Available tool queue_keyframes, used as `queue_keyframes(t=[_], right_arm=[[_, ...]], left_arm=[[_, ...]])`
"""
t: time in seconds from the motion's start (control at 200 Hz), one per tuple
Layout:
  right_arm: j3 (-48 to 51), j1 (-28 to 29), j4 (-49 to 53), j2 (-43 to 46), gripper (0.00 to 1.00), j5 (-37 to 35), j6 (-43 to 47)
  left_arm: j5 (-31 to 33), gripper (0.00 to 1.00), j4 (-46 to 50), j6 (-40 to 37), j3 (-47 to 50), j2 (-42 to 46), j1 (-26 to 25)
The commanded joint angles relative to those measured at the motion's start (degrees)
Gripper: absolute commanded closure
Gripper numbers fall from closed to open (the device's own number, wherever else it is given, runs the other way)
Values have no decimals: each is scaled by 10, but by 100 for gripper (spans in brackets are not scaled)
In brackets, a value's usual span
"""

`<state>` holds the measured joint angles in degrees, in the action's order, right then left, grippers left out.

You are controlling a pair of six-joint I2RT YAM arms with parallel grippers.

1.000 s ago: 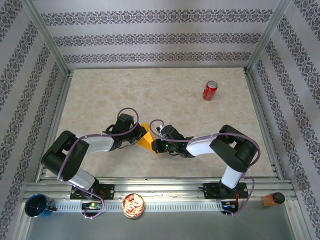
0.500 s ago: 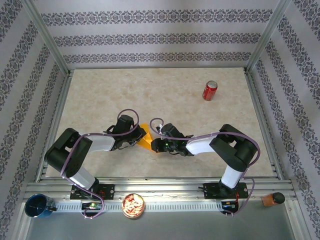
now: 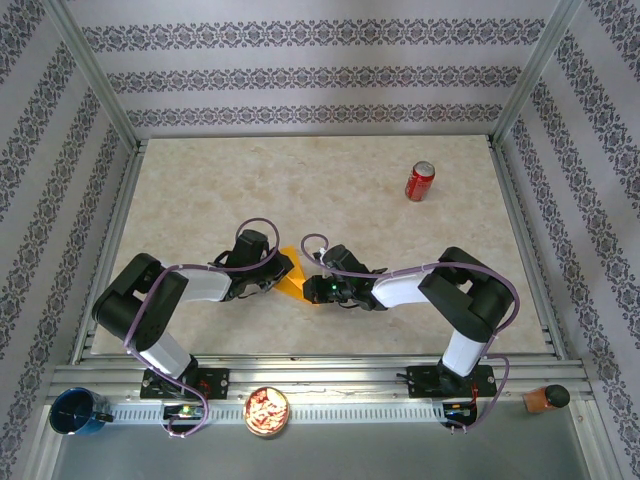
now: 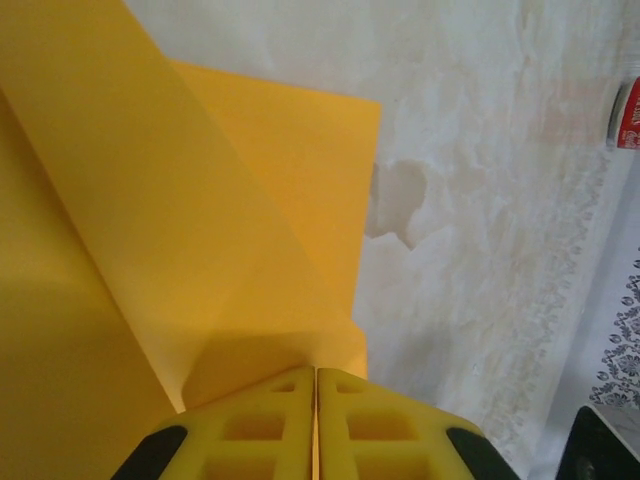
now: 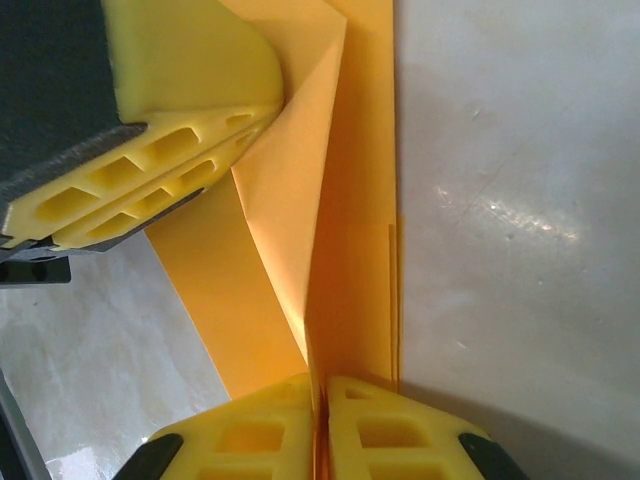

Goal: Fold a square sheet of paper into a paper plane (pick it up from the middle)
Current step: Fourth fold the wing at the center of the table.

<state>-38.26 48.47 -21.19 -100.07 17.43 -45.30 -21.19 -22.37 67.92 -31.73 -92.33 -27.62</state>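
the square sheet of paper (image 3: 292, 276), folded into creased layers, is near the middle of the table (image 3: 330, 190), between both arms. the left gripper (image 4: 316, 375) is pressing on top of the paper, and the right gripper (image 5: 322, 383) is clamped on one edge.

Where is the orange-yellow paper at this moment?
In the top view the folded paper is near the middle of the table, pressed under the left pincer and pinched in the right pincer, well short of the red soda can.
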Motion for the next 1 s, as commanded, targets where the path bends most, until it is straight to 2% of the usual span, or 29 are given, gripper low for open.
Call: queue_keyframes(t=[0.0, 0.32, 0.689, 0.999], right_arm=[[4, 5, 26, -40, 86, 10, -11], [-3, -3, 12, -17, 75, 32, -25], [-2, -18, -2, -27, 80, 61, -47], [-21, -19, 20, -12, 75, 57, -29]], left_arm=[[-8, 90, -30, -11, 5, 3, 8], [-30, 91, -55, -7, 12, -25, 8], [-28, 91, -47, -17, 9, -15, 8], [-27, 91, -45, -21, 12, -11, 8]])
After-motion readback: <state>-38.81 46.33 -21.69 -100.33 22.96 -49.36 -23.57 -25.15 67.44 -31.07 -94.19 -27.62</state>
